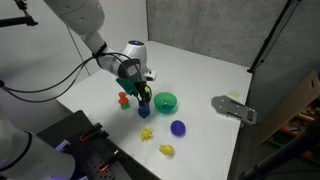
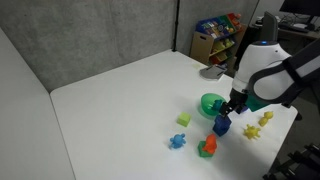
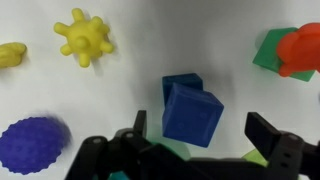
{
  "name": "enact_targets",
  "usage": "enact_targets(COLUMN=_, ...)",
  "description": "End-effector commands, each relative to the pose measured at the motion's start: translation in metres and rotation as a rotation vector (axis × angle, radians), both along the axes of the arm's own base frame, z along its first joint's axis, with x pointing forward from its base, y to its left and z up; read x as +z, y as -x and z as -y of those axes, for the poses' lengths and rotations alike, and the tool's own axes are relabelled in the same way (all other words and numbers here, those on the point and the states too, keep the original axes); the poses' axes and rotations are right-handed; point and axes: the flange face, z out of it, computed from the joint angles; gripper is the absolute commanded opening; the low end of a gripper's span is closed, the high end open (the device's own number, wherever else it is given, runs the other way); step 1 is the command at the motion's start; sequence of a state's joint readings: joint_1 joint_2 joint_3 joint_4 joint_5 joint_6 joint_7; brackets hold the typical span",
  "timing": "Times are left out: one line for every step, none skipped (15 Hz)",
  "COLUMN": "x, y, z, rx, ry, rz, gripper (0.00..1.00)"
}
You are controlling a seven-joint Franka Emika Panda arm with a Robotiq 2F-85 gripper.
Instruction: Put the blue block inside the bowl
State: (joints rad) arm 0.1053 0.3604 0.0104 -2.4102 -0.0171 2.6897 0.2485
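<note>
Two blue blocks sit on the white tabletop [image 1: 200, 70]. The brighter one is a solid cube with smooth flat faces and crisp edges, turned at a slant in the wrist view. The hand [image 1: 143, 98] hangs right over it with its two dark fingers [image 3: 268, 135] spread wide. The block lies between them, with a gap showing on each side, so nothing is gripped.

There is one bowl [image 1: 165, 101], round, bright green and glossy like plastic. It stands just beside the block, to its right in an exterior view, and is the biggest of the toys.

One blue ball [image 3: 32, 143] lies near the bowl; its skin is covered in small bumps.

There are two yellow pieces. One is a round knobbly star [image 3: 83, 37] with stubby spikes all round. The other is a smaller lumpy piece [image 3: 10, 53], cut off at the left edge of the wrist view.

One red piece [image 3: 300, 48], rounded and smooth, rests on a green block [image 3: 266, 55].

In an exterior view, one small green cube [image 2: 184, 119] and one light-blue lumpy piece [image 2: 178, 141] lie left of the block, apart from each other.

One flat grey thing [image 1: 233, 108] lies at the right edge of the tabletop, well apart from the toys; I cannot tell what it is.
</note>
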Motion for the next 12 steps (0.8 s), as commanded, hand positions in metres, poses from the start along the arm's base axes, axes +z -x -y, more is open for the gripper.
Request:
enact_targets(x=-0.017, y=-0.026, z=-0.009, rx=-0.038, ry=0.040, rz=0.002, gripper=1.00)
enact_targets(x=-0.023, y=-0.029, z=-0.011, rx=-0.048, ry=0.046, rz=-0.005, gripper=1.00)
enact_targets(x=-0.030, y=-0.031, z=-0.012, rx=-0.056, ry=0.054, rz=-0.008, gripper=1.00)
enact_targets(x=-0.035, y=-0.034, z=-0.013, rx=-0.066, ry=0.060, rz=-0.014, gripper=1.00)
enact_targets(x=-0.042, y=-0.035, z=-0.012, rx=-0.073, ry=0.064, rz=-0.022, gripper=1.00)
enact_targets(x=-0.049, y=-0.037, z=-0.011, rx=-0.077, ry=0.070, rz=-0.029, gripper=1.00)
enact_targets(x=-0.055, y=-0.038, z=-0.010, rx=-0.086, ry=0.071, rz=-0.041, gripper=1.00)
enact_targets(x=-0.060, y=-0.038, z=-0.009, rx=-0.090, ry=0.069, rz=-0.052, gripper=1.00)
enact_targets(x=-0.064, y=-0.038, z=-0.009, rx=-0.086, ry=0.064, rz=-0.066, gripper=0.75)
enact_targets(x=-0.065, y=-0.037, z=-0.009, rx=-0.087, ry=0.065, rz=-0.071, gripper=0.72)
enact_targets(x=-0.062, y=-0.035, z=-0.010, rx=-0.085, ry=0.058, rz=-0.079, gripper=0.66)
enact_targets(x=-0.059, y=-0.034, z=-0.010, rx=-0.085, ry=0.053, rz=-0.085, gripper=0.56)
